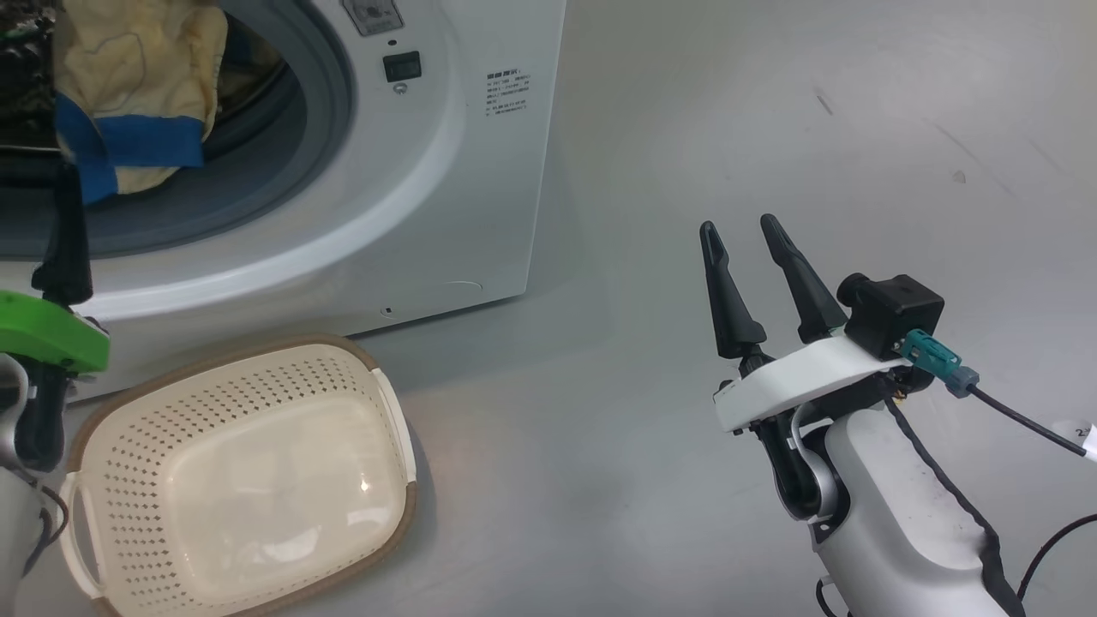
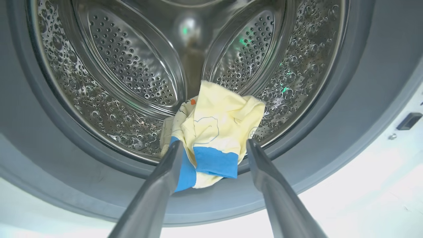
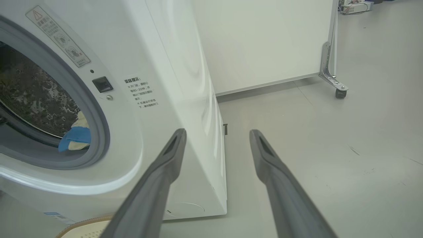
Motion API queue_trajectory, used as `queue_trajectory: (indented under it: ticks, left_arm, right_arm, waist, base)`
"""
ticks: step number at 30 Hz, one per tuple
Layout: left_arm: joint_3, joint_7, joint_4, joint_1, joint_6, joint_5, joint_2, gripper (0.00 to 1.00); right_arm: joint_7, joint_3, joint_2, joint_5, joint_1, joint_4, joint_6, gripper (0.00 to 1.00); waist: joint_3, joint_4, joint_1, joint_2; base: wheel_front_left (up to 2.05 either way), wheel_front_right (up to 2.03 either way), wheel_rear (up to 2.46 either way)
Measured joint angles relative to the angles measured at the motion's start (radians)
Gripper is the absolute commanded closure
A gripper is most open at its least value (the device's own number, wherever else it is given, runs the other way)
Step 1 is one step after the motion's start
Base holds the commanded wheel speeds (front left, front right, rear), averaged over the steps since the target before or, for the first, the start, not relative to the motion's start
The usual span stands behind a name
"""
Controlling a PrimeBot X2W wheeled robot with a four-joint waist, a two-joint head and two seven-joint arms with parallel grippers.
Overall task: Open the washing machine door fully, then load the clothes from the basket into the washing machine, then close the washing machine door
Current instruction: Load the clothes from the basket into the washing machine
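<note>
On the washing machine (image 3: 129,142) sit a warning sticker (image 3: 57,36) and illegibly small print (image 3: 142,93); both jaws gape empty.

The head view looks steeply down from above at the floor (image 1: 686,128), with the washing machine (image 1: 480,214) at its upper left and the basket (image 1: 171,411) below it. The left wrist view sits very near the machine's mouth, facing straight into the drum (image 2: 125,59). The right wrist view is low and farther back, facing past the machine's right front corner toward a white partition (image 3: 264,43). All three share the gasket (image 2: 357,109) and the clothes (image 1: 137,68)
</note>
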State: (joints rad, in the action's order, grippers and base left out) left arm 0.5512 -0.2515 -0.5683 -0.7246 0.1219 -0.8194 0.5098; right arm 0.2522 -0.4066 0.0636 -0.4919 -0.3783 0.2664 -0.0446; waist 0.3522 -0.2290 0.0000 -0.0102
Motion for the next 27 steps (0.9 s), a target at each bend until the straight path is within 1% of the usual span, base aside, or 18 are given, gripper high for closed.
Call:
queue_trajectory:
  ticks: [6, 8, 15, 21, 27]
  left_arm:
    - [-0.071, 0.000, 0.059, 0.069, 0.000, -0.004, -0.008, 0.00]
    - [-0.091, 0.000, 0.080, 0.094, 0.000, -0.001, -0.011, 0.00]
    - [-0.139, 0.000, 0.150, 0.189, -0.012, 0.016, -0.030, 0.00]
    - [-0.185, 0.000, 0.197, 0.294, -0.039, 0.044, -0.035, 0.00]
    - [-0.226, 0.000, 0.249, 0.380, -0.065, 0.057, -0.054, 0.00]
  right_arm:
    - [0.000, 0.016, 0.008, 0.000, 0.008, 0.018, -0.017, 0.00]
    - [0.000, 0.020, 0.012, 0.000, 0.011, 0.024, -0.018, 0.00]
    - [0.000, 0.022, 0.026, 0.000, 0.042, 0.052, -0.038, 0.00]
    - [0.000, 0.017, 0.028, 0.000, 0.050, 0.071, -0.052, 0.00]
    - [0.000, 0.019, 0.040, -0.002, 0.076, 0.088, -0.053, 0.00]
  waist:
    - [-0.054, 0.023, 0.0000, 0.0000]
    - [-0.071, 0.031, 0.0000, 0.0000]
    - [-0.126, 0.060, 0.0000, 0.0000]
    - [-0.172, 0.079, 0.0000, 0.0000]
    - [-0.211, 0.096, 0.0000, 0.0000]
  base:
    - [0.00, 0.00, 0.00]
    - [0.00, 0.00, 0.00]
    - [0.00, 0.00, 0.00]
    - [0.00, 0.00, 0.00]
    - [0.00, 0.00, 0.00]
